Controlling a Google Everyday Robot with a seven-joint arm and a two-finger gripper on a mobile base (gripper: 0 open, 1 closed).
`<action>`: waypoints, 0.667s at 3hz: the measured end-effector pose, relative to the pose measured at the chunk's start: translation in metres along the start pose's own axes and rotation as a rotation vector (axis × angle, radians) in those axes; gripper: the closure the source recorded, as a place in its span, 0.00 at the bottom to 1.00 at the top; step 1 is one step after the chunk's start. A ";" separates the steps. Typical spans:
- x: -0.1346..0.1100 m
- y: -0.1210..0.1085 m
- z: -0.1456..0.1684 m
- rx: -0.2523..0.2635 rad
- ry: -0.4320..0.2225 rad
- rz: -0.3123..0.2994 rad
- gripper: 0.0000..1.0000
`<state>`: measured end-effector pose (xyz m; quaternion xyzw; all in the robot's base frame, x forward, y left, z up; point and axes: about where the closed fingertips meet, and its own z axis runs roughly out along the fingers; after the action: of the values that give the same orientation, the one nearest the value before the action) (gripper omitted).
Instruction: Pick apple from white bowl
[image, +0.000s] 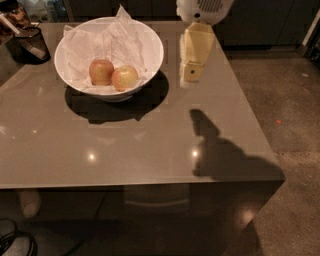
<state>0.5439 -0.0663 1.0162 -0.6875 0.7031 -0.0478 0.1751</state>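
The white bowl (150, 47), lined with crumpled white paper, stands on the far left part of the grey table. Two apples lie side by side in it. The yellow-green apple (125, 77) with a pink blush is on the right, touching a redder apple (101, 71) on its left. My gripper (190, 77), cream-coloured under a white wrist, hangs pointing down above the table just right of the bowl's rim. It is apart from the bowl and holds nothing that I can see.
A small dark cup (31, 45) with utensils stands at the table's far left corner. The glossy table (150, 150) ends at the front and right edges, with bare floor (290, 100) to the right. The arm's shadow (215, 145) falls on the table's right side.
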 end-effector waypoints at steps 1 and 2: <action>-0.013 -0.005 0.001 0.014 -0.019 -0.017 0.00; -0.018 -0.012 0.007 0.030 -0.035 -0.009 0.00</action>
<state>0.5571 -0.0484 1.0170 -0.6888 0.6960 -0.0471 0.1973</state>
